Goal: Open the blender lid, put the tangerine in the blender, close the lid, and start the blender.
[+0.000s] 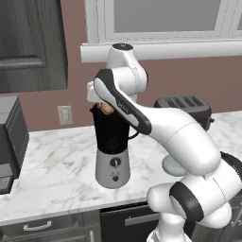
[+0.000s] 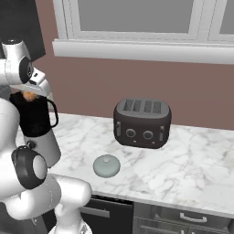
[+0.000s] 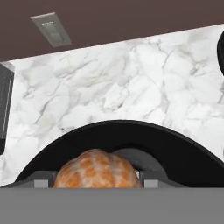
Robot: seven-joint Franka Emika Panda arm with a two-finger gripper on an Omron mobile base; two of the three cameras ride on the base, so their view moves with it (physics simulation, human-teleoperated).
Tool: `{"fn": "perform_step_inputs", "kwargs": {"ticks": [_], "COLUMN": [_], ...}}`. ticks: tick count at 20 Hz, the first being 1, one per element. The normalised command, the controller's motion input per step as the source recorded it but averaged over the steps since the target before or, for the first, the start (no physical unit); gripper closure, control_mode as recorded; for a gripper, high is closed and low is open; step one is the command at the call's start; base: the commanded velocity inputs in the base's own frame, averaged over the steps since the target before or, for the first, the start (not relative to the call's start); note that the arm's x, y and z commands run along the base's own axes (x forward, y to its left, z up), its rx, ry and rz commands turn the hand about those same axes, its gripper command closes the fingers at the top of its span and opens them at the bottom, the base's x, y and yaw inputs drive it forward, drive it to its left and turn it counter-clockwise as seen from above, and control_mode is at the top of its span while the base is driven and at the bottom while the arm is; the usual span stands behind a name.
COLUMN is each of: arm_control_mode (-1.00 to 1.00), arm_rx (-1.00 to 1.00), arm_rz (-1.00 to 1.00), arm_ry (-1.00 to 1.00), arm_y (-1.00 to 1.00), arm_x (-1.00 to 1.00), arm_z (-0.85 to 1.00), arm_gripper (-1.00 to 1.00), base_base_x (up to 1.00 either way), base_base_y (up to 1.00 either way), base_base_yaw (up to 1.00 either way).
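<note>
— Where the hand camera looks straight down, what is that orange thing?
— The tangerine (image 3: pixel 95 169), sitting between the two dark finger tips of the gripper (image 3: pixel 95 181), which is closed on the fruit from both sides.
— And under it?
— The black rim of the blender (image 3: pixel 127 138) curves round it, with the open mouth of the jar directly below. In the left base view the tangerine (image 1: pixel 107 108) shows as a small orange spot just at the top of the black jar, held there by the gripper (image 1: pixel 106 108).
— Is the jar covered?
— No. The blender lid (image 2: pixel 106 165) lies on the marble counter (image 2: pixel 183 164), knob up, well apart from the jar, in front of the toaster and to its left. In the left base view most of it (image 1: pixel 169 165) peeks out from behind the white arm.
— Where does the blender stand?
— Upright on the counter (image 1: pixel 56 160), black jar on a silver-grey base (image 1: pixel 112 170) with a dial facing forward; its loop handle (image 2: pixel 54 113) points toward the toaster (image 2: pixel 142 122).
— Anything else around it?
— A wall outlet (image 1: pixel 65 115) on the brown wall to the left of the jar, a dark appliance (image 1: pixel 10 137) at the counter's left end, and a white window sill (image 2: pixel 146 50) above.
</note>
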Motion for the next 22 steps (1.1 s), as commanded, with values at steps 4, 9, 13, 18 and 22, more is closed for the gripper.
{"fn": "perform_step_inputs", "kwargs": {"ticks": [4, 9, 13, 18, 22], "arm_control_mode": [-1.0, -1.0, -1.0, -1.0, -1.0], "arm_rx": [-0.02, -0.1, -0.12, -0.03, 0.0], "arm_rz": [0.0, 0.01, 0.03, 0.03, 0.01], "arm_ry": [0.16, 0.16, 0.05, 0.0, 0.0], "arm_y": [0.0, 0.0, 0.0, 0.0, 0.0], "arm_x": [0.25, 0.2, 0.07, 0.01, 0.0], "arm_z": [-0.68, -0.83, -0.86, -0.71, -0.63], "arm_gripper": [1.0, 1.0, 1.0, 1.0, -1.0], "base_base_x": [0.0, 0.0, 0.0, 0.0, 0.0], "base_base_y": [0.0, 0.0, 0.0, 0.0, 0.0], "base_base_yaw": [0.0, 0.0, 0.0, 0.0, 0.0]}}
